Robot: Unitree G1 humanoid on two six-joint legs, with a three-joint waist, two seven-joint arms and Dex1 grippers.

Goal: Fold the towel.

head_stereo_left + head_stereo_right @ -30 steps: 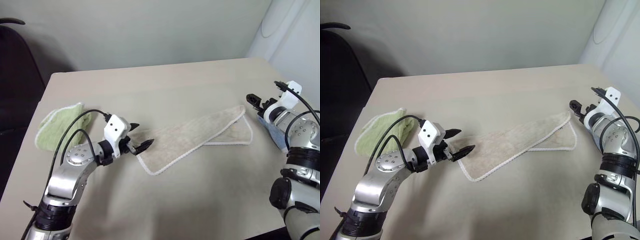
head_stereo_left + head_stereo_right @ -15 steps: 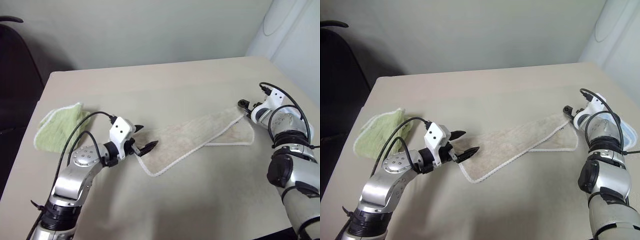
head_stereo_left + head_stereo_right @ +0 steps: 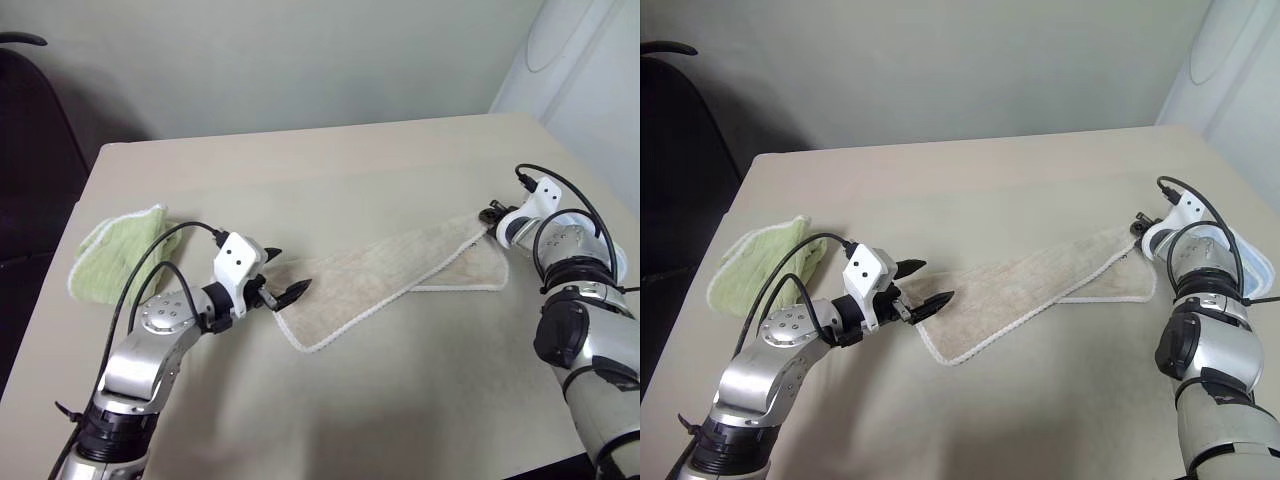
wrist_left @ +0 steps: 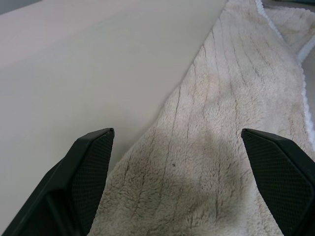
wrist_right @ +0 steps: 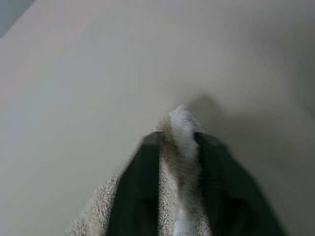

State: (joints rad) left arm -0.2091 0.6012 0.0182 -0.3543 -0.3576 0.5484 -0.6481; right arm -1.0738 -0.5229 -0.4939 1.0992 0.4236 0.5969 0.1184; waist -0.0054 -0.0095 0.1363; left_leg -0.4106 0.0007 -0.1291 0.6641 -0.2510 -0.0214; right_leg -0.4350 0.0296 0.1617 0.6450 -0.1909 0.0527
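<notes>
The beige towel (image 3: 390, 275) with a thin white corded edge lies folded lengthwise across the table, running from the middle toward the far right. My right gripper (image 3: 490, 218) is shut on the towel's far right corner; in the right wrist view a tuft of the towel (image 5: 181, 132) is pinched between the two fingers. My left gripper (image 3: 283, 272) hovers open over the towel's near left end, and in the left wrist view the towel (image 4: 216, 162) lies between its spread fingertips (image 4: 93, 152).
A light green folded towel (image 3: 120, 250) lies at the table's left edge. A light blue cloth (image 3: 1252, 262) peeks out behind my right arm at the table's right edge. A dark chair (image 3: 30, 150) stands off the table's left side.
My right gripper came down and left to the towel's far right corner and shut on it. My left gripper stayed open over the near end.
</notes>
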